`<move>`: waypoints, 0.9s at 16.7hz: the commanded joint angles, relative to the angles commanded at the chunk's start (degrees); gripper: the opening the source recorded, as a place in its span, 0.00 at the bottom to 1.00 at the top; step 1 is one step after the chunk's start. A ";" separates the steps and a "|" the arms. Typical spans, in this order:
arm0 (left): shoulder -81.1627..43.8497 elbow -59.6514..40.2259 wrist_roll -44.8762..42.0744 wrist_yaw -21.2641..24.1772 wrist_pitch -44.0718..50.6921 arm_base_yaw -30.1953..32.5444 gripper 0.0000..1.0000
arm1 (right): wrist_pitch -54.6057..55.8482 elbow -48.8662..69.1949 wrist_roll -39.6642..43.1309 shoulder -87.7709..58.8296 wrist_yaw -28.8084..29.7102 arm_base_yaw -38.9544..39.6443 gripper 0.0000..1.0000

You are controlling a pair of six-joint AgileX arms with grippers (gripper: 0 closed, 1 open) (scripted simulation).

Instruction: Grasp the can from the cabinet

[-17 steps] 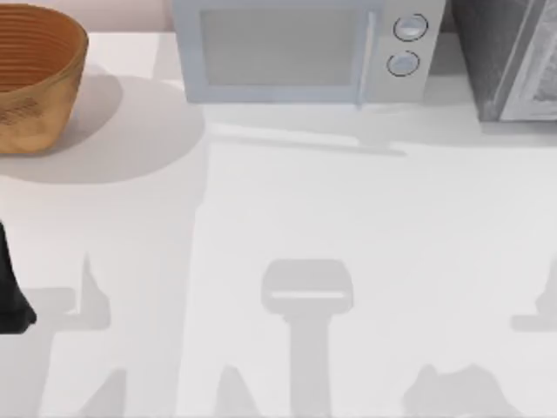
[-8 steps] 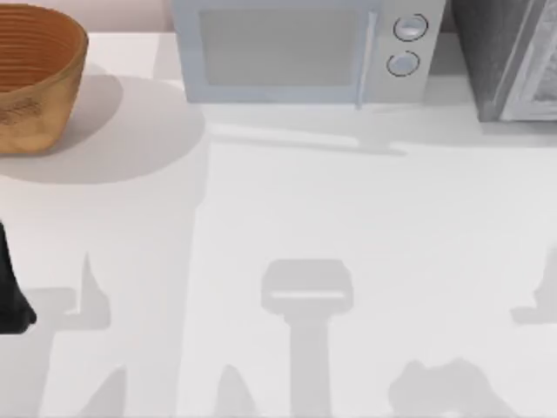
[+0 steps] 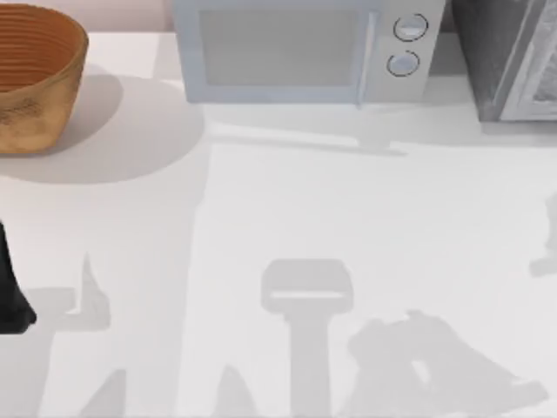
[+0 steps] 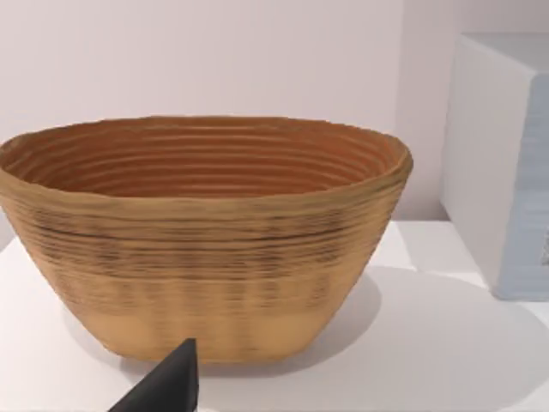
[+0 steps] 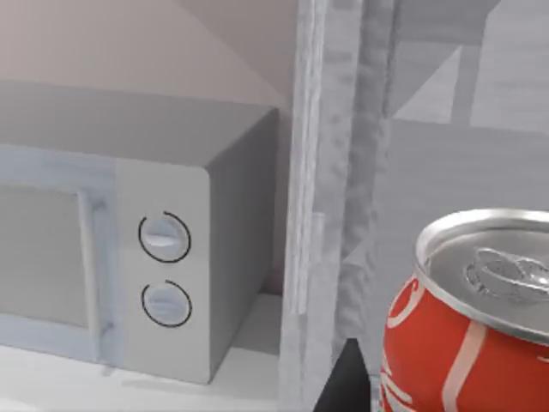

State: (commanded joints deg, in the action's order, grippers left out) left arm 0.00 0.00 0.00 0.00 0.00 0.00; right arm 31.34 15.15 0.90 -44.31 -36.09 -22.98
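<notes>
A red can point(image 5: 463, 335) with a silver top looms close in the right wrist view, standing against the grey cabinet point(image 5: 330, 172). A dark tip of my right gripper point(image 5: 343, 382) shows just beside the can's left side; I cannot tell whether it touches the can. In the top view the cabinet point(image 3: 505, 61) stands at the table's far right corner, and its inside is hidden. My left arm point(image 3: 10, 292) is parked at the table's left edge, and a dark tip of its gripper point(image 4: 167, 386) points toward the basket.
A woven brown basket point(image 3: 35, 74) sits at the far left of the table. A white microwave point(image 3: 300, 52) stands at the back middle, right beside the cabinet. Arm shadows fall on the white tabletop point(image 3: 287, 209) near its front edge.
The shadow at the table's front right has grown and spread leftward, and the small shadow at the right edge has risen. The left arm has not moved.
</notes>
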 joint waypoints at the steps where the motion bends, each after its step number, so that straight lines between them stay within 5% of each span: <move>1: 0.00 0.00 0.00 0.00 0.00 0.00 1.00 | 4.00 1.91 0.13 -5.73 -4.44 -2.75 0.00; 9: 0.00 0.00 0.00 0.00 0.00 0.00 1.00 | 35.33 16.08 1.41 -53.42 -39.53 -23.31 0.00; 15: 0.00 0.00 0.00 0.00 0.00 0.00 1.00 | 51.65 22.85 2.28 -79.44 -59.39 -33.32 0.00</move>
State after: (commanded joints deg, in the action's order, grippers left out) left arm 0.00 0.00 0.00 0.00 0.00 0.00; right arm 82.99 38.00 3.18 -123.76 -95.47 -56.30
